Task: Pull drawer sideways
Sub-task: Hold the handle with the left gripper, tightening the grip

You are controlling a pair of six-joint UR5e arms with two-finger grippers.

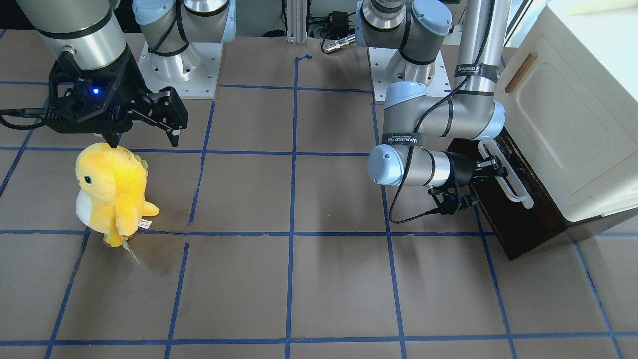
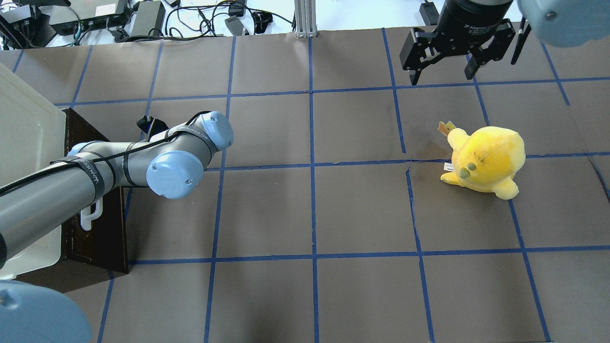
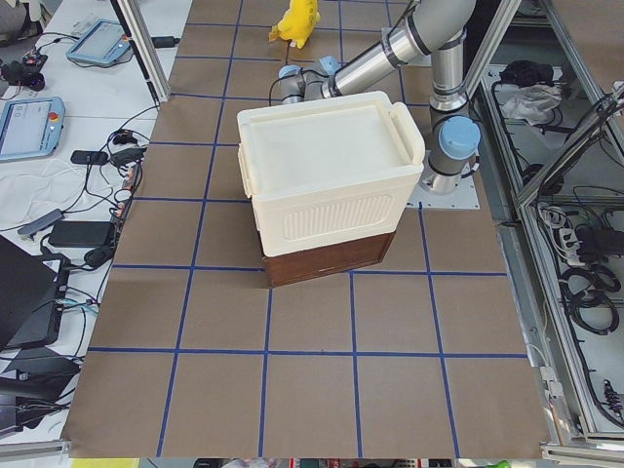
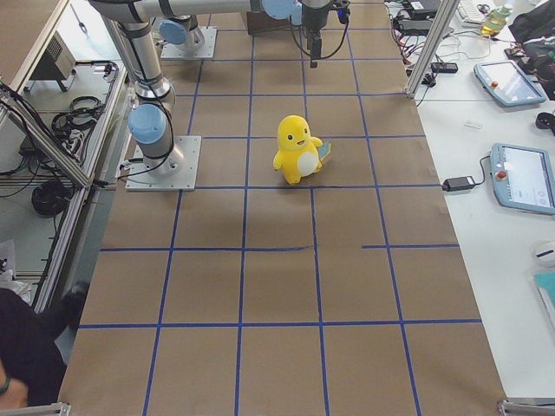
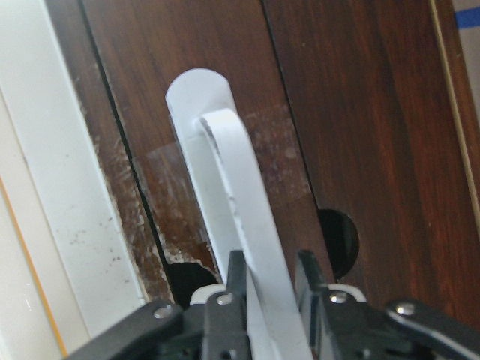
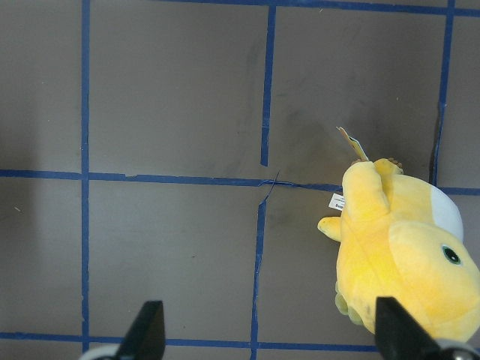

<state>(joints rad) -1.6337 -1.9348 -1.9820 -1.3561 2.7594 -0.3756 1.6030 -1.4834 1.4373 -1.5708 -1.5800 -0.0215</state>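
The drawer (image 1: 508, 219) has a dark brown wooden front and sits at the bottom of a cream-white cabinet (image 1: 563, 124). Its long white bar handle (image 1: 513, 189) runs along the front. My left gripper (image 1: 492, 167) is shut on that handle near its middle. The left wrist view shows my left gripper (image 5: 270, 270) closed around the white bar (image 5: 225, 165) against the brown front (image 5: 360, 112). No pale inner walls show. My right gripper (image 1: 144, 137) is open and empty, hanging above a yellow plush toy (image 1: 112, 189).
The yellow plush toy (image 2: 486, 159) stands on the brown paper table on my right side, below my right gripper (image 2: 441, 74). The cabinet (image 2: 24, 143) stands at the table's left end. Its door has a small brown handle (image 1: 521, 72). Blue tape lines cross the table.
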